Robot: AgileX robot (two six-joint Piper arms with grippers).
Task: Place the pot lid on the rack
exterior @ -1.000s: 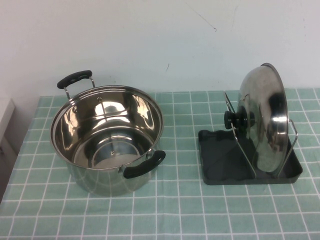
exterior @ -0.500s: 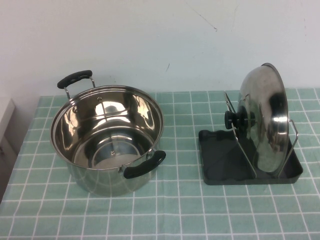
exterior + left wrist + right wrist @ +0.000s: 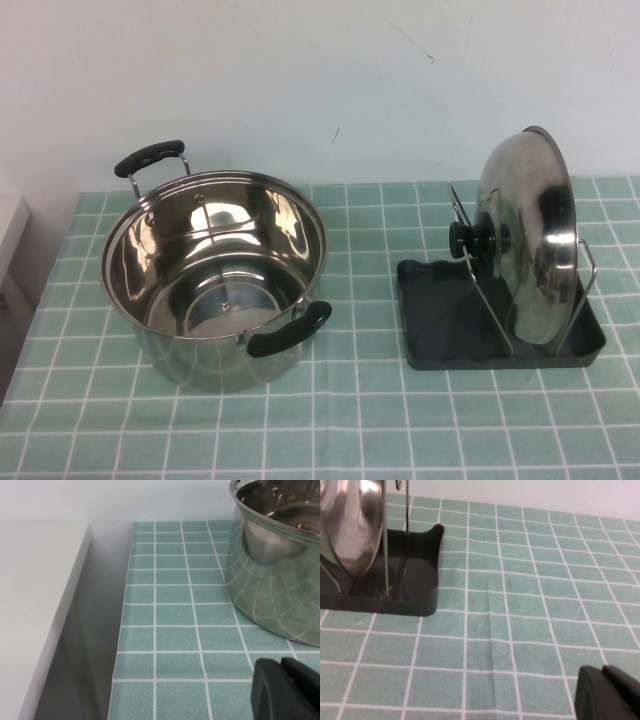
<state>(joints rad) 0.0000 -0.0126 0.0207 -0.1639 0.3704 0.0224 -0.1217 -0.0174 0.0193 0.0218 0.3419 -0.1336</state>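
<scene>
Steel pot lid (image 3: 528, 235) upright in rack (image 3: 440, 335), right side of bench (image 3: 350, 420). Left claw (image 3: 287, 690) by pot (image 3: 215, 275), right claw (image 3: 607, 695) near rack; both closed, empty.

Nothing shifts between the earlier looks from above and this one. The pot lid (image 3: 528, 235) stands on edge in the rack (image 3: 440, 330) exactly as it did a second ago, and the pot (image 3: 215, 275) sits in the same spot on the desk (image 3: 360, 420). No arm comes into the view from above at any point, so there is no change to tell.
</scene>
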